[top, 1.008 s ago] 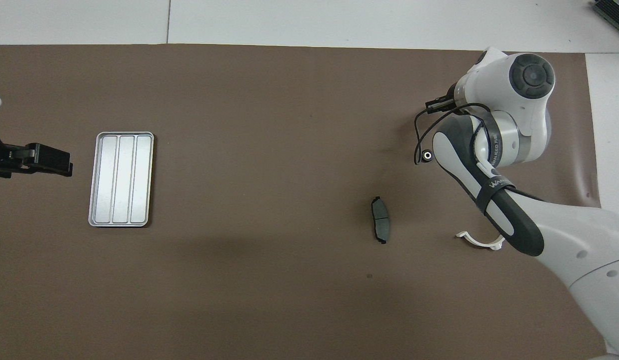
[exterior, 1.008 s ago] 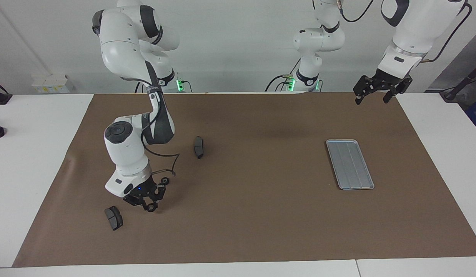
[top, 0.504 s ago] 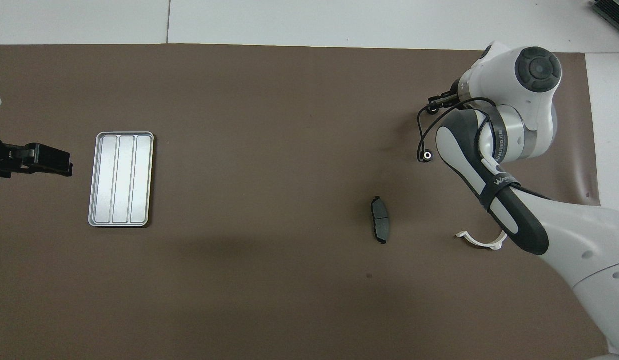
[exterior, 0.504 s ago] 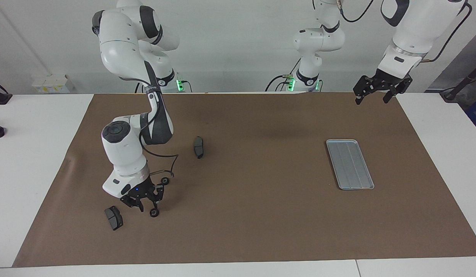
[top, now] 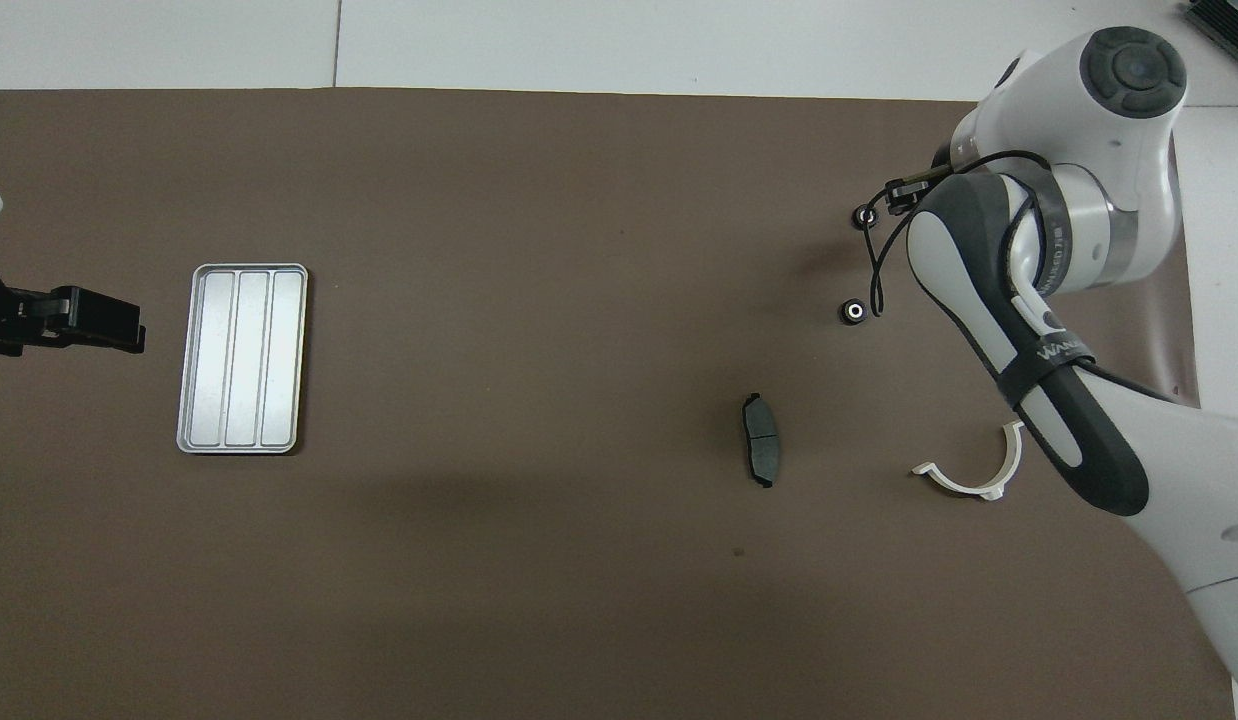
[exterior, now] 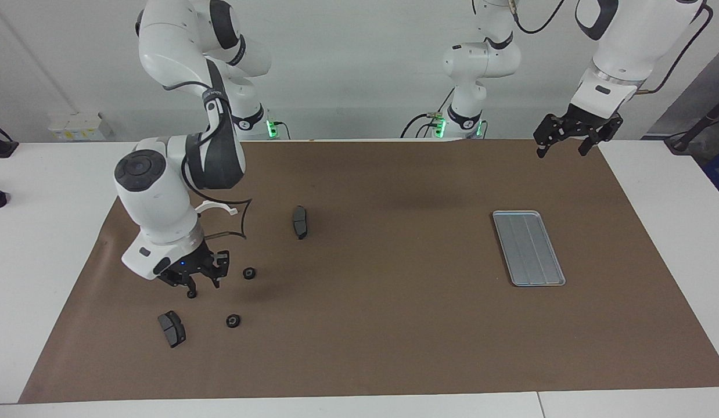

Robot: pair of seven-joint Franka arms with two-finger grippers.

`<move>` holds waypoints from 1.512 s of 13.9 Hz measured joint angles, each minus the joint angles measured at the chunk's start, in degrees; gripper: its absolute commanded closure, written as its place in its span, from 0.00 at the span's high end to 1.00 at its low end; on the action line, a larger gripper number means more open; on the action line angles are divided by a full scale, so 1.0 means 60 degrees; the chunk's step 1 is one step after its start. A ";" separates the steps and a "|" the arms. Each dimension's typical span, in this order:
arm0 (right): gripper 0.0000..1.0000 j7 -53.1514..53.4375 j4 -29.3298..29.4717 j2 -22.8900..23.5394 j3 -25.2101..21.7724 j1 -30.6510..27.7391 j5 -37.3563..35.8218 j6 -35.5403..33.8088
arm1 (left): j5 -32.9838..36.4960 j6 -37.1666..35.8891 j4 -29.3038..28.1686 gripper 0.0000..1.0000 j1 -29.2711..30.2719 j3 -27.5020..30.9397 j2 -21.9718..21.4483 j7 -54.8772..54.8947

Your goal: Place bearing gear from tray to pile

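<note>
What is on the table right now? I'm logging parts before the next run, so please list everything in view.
tray: one, silver-grey, toward the left arm's end of the mat
brake pads: two, dark grey; the second farther from the robots, at the right arm's end
bearing gears: two, black, on the mat between the pads; the second farther out
bracket: one, white half-ring, nearest the robots
mat: one, brown, on the table
table: one, white
right gripper: black, over the mat beside the bearing gears
left gripper: black, fingers open, waits over the mat beside the tray
</note>
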 measured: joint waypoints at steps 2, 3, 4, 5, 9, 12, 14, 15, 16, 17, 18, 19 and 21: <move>0.53 0.0000 0.0042 -0.0563 0.0004 0.0001 0.0039 -0.0981 | 0.0000 0.0000 0.0000 1.00 0.0000 0.0000 0.0000 0.0000; 0.54 0.0000 0.0062 -0.0854 0.0004 0.0000 0.0055 -0.1435 | 0.0000 0.0000 0.0000 1.00 0.0000 0.0000 0.0000 0.0000; 0.57 0.0000 0.0080 -0.1164 0.0004 0.0000 0.0061 -0.1892 | 0.0000 0.0000 0.0000 1.00 0.0000 0.0000 0.0000 0.0000; 0.60 0.0000 0.0095 -0.1504 0.0003 -0.0008 0.0095 -0.2361 | 0.0000 0.0000 0.0000 1.00 0.0000 0.0000 0.0000 0.0000; 0.77 0.0338 0.0113 -0.2880 -0.0008 -0.0294 0.0753 -0.3785 | 0.0000 0.0000 0.0000 1.00 0.0000 0.0000 0.0000 0.0000; 0.96 0.1075 0.0082 -0.3363 -0.0008 -0.0421 0.1116 -0.4119 | 0.0000 0.0000 0.0000 1.00 0.0000 0.0000 0.0000 0.0000; 1.00 0.1512 -0.0012 -0.3404 -0.0010 -0.0528 0.1371 -0.4132 | 0.0000 -0.0001 0.0000 1.00 0.0000 0.0000 0.0000 0.0000; 1.00 0.1769 -0.0124 -0.3418 -0.0010 -0.0552 0.1416 -0.4136 | 0.0000 -0.0001 0.0000 1.00 0.0000 0.0000 0.0000 0.0000; 1.00 0.1949 -0.0238 -0.3445 -0.0002 -0.0553 0.1427 -0.4140 | 0.0000 -0.0001 0.0000 1.00 0.0000 0.0000 0.0000 0.0000; 1.00 0.2034 -0.0336 -0.3490 0.0022 -0.0535 0.1428 -0.4154 | 0.0000 -0.0001 0.0000 1.00 0.0000 0.0000 0.0000 0.0000; 1.00 0.2049 -0.0408 -0.3537 0.0067 -0.0506 0.1428 -0.4187 | 0.0000 -0.0001 0.0000 1.00 0.0000 0.0000 0.0000 0.0000; 1.00 0.2057 -0.0448 -0.3578 0.0090 -0.0455 0.1428 -0.4213 | 0.0000 -0.0001 0.0000 1.00 0.0000 0.0000 0.0000 0.0000; 1.00 0.2060 -0.0546 -0.3671 0.0098 -0.0412 0.1415 -0.4220 | 0.0000 -0.0001 0.0000 1.00 0.0000 0.0000 0.0000 0.0000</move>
